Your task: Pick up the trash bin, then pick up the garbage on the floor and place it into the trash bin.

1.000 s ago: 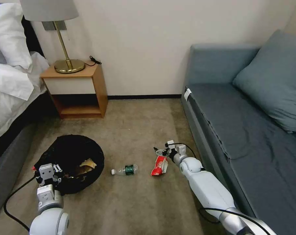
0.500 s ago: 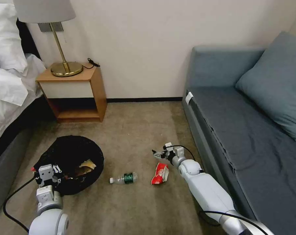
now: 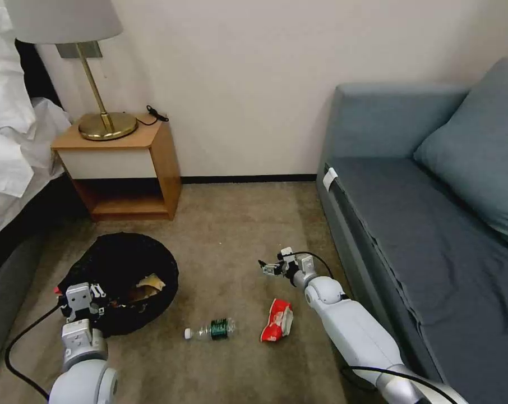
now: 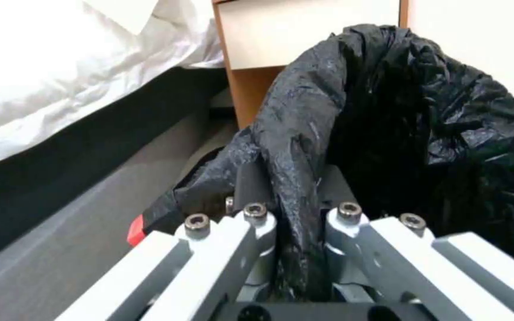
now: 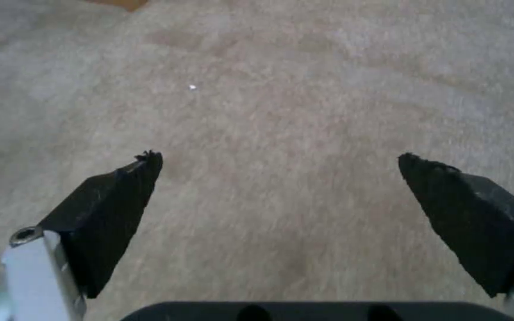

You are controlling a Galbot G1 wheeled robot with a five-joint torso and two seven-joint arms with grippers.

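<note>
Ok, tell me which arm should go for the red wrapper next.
Probably the right. Its claw hangs open over bare carpet just beyond the red wrapper, while the left claw is shut on the trash bin rim, so it's occupied.

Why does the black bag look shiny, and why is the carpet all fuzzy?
Left wrist view: light glints off the crinkly bag lining the trash bin, pinched by the left gripper. Right wrist view: the floor looks soft and blurred between the open right gripper.
</note>
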